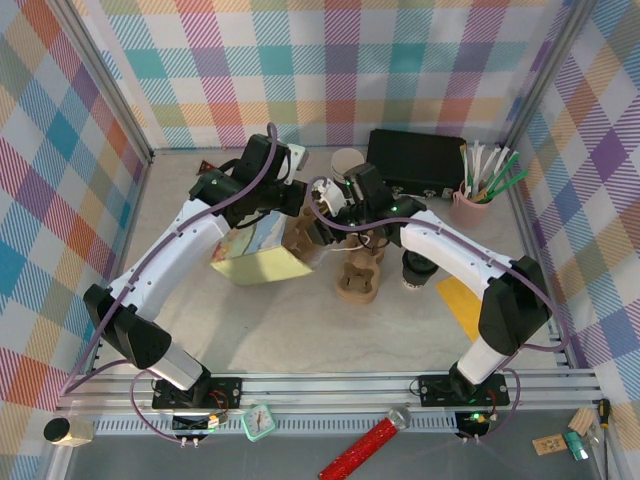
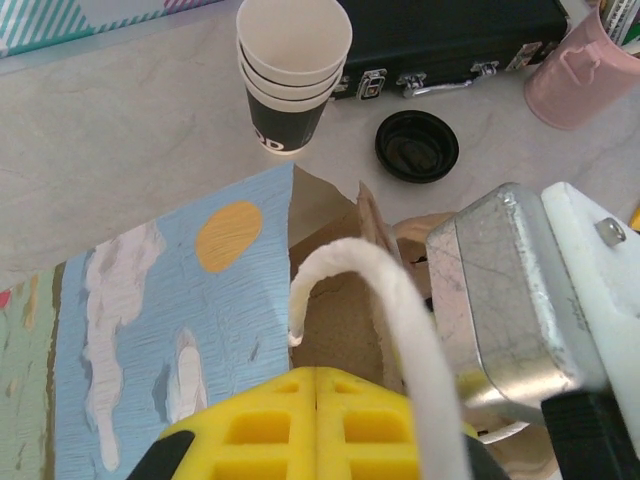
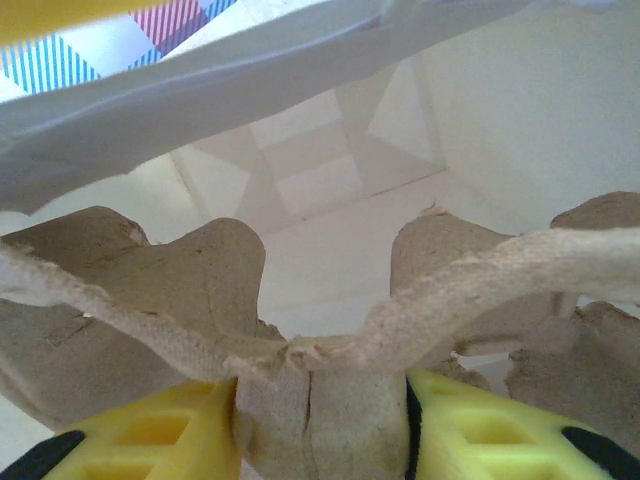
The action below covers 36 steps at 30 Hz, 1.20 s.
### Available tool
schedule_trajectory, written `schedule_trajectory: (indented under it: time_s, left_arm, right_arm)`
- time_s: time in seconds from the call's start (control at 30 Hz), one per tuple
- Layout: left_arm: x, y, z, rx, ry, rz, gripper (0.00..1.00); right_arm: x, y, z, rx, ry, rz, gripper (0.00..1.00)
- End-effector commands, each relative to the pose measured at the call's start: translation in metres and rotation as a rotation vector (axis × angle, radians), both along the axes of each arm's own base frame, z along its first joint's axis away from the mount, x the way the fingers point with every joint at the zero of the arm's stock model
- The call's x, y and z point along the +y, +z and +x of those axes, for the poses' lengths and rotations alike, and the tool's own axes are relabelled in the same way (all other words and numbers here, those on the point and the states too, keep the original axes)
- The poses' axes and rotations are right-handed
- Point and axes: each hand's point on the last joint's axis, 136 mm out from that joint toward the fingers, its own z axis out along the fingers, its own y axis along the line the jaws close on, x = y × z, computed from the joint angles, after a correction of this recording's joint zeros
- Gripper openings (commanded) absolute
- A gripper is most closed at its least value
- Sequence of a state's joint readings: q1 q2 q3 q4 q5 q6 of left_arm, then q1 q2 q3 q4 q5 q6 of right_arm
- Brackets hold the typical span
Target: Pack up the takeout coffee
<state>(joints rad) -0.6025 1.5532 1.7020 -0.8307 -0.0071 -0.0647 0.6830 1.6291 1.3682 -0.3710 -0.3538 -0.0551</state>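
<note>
Yellow fingers point(image 2: 255, 432) of the left gripper point(image 2: 316, 385) are pressing together on the top edge of the paper bag point(image 2: 150, 300), just beside its white rope handle point(image 2: 385, 290), and are holding the mouth open. The bag is lying tilted, with its painted blue face up and its pale inside showing. The right gripper point(image 3: 315, 425) is clamping its fingers point(image 3: 165, 440) on the middle post of the cardboard cup carrier point(image 3: 190, 280). The carrier is poking into the bag's mouth, and the pale inside of the bag is showing beyond it. Seen from above, a dark cup with a black top, seemingly the coffee cup point(image 1: 414, 268), is standing on the table point(image 1: 300, 340) just right of the carrier. It is sitting partly under the right arm and apart from both grippers. Farther back, a stack of lidless cups point(image 2: 292, 75) is standing near a loose black lid point(image 2: 417, 147). A black case point(image 2: 450, 35) and a pink holder point(image 2: 590, 75) are sitting behind them.
</note>
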Motion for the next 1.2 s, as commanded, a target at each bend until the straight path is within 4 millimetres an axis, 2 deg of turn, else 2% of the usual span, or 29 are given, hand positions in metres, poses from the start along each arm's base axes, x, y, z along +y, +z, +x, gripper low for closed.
schedule_trajectory:
  time_s: [0.0,0.17,0.37,0.63,0.83,1.0,1.17]
  left_arm:
    - [-0.005,0.01,-0.006,-0.018,-0.011,-0.052,0.0]
    - [-0.008,0.01,-0.007,-0.017,-0.02,-0.075,0.0]
    - [-0.008,0.012,-0.009,-0.022,-0.024,-0.101,0.0]
    - [-0.004,0.017,-0.011,0.001,-0.034,-0.182,0.0]
    - [0.009,0.017,-0.008,0.02,-0.021,-0.227,0.0]
    - [0.002,0.014,-0.007,0.044,-0.048,-0.259,0.0]
    - [-0.001,0.013,-0.008,0.057,-0.066,-0.267,0.0]
  right_arm:
    - [0.01,0.02,-0.009,-0.034,0.04,0.064,0.43]
    - [0.017,0.026,-0.015,-0.042,0.079,0.096,0.43]
    - [0.02,0.017,-0.017,-0.046,0.098,0.115,0.45]
    - [0.02,0.016,-0.017,-0.123,0.117,0.14,0.46]
    - [0.024,0.031,-0.027,-0.2,0.178,0.156,0.46]
    - [0.037,0.041,-0.038,-0.224,0.226,0.161,0.45]
    - [0.044,0.041,-0.037,-0.252,0.243,0.148,0.45]
